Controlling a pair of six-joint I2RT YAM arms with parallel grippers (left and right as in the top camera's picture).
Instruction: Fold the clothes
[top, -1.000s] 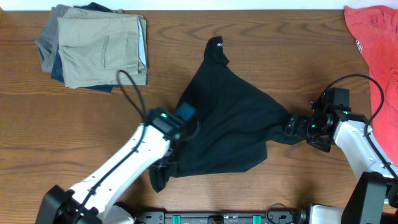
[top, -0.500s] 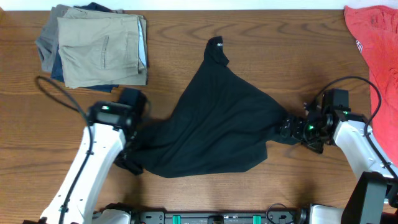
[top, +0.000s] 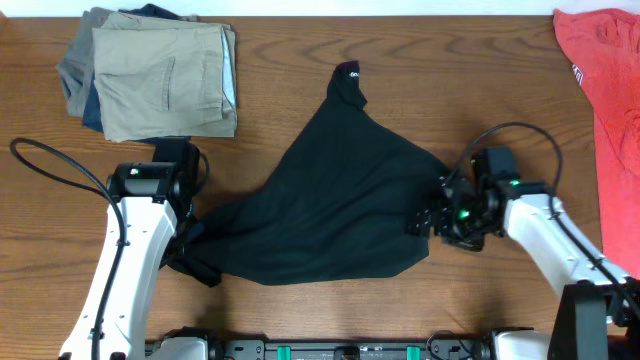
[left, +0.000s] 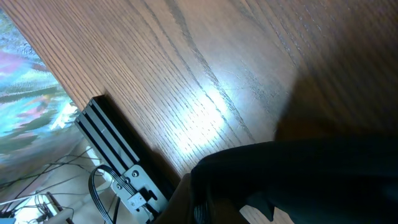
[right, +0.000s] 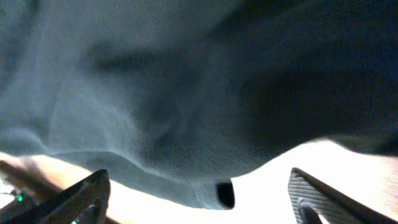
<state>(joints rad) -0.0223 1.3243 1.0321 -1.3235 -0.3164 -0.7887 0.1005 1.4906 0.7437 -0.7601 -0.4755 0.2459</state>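
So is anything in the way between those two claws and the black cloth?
Nothing visible. The left gripper sits at the left corner of the black garment, and the right gripper is at its right edge.

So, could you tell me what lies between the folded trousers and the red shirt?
In the overhead view, mostly bare table; only the narrow upper end of the black garment reaches up between the folded trousers and the red shirt.

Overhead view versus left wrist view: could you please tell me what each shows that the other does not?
Only overhead: the folded trousers, the red shirt and the right gripper. Only left wrist: the cables below the table's edge. Both: the black garment on the wooden table, and the black rail along the table's edge.
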